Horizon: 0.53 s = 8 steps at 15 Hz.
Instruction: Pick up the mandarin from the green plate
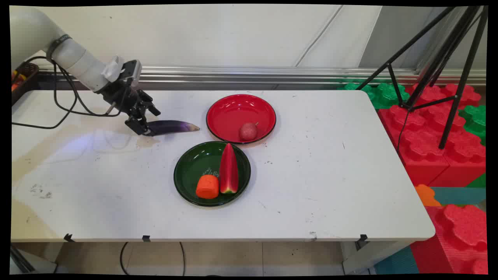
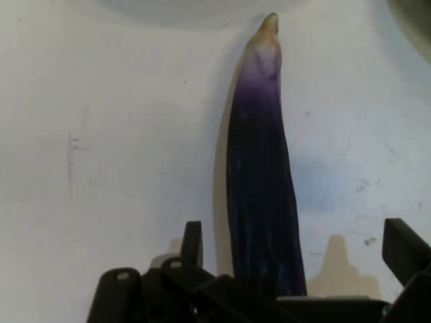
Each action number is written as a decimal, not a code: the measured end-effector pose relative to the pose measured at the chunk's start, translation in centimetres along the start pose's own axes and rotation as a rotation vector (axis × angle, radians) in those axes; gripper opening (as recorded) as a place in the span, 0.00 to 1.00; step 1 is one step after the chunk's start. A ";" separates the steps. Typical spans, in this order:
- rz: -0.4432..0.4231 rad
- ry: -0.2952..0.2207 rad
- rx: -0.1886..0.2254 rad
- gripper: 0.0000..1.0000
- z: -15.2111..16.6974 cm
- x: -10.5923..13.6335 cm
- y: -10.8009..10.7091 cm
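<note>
Fingers [image 2: 192, 243] of the gripper [image 1: 141, 129] stand spread on either side of the purple eggplant [image 2: 261, 182], its thick end between them, not clamped. It lies flat on the counter [image 1: 330, 186], toward the far left corner. Just beside its tip sits a red plate [image 1: 233, 112] holding a small red fruit [image 1: 248, 131]; nearer the front edge, a green plate [image 1: 190, 171] carries a red pepper [image 1: 228, 170] and an orange piece [image 1: 207, 186].

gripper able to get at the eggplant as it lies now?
Probably yes. The gripper is already at the eggplant, its thick end sitting between the open jaws in the hand view, with only bare table around it.
</note>
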<state>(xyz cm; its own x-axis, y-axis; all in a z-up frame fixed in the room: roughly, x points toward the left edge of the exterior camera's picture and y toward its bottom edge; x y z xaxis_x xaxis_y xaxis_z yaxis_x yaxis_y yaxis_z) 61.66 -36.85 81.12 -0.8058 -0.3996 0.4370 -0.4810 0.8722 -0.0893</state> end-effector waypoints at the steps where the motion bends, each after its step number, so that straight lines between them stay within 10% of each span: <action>1: 0.000 0.002 -0.001 1.00 -0.2 0.0 0.1; 8: 0.001 0.034 -0.009 1.00 -3.9 0.0 0.9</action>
<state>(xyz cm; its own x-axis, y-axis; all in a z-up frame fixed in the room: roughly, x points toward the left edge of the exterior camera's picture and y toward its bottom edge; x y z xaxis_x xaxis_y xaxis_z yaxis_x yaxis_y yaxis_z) 62.55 -34.93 84.55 -0.7940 -0.3888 0.4673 -0.4767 0.8753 -0.0817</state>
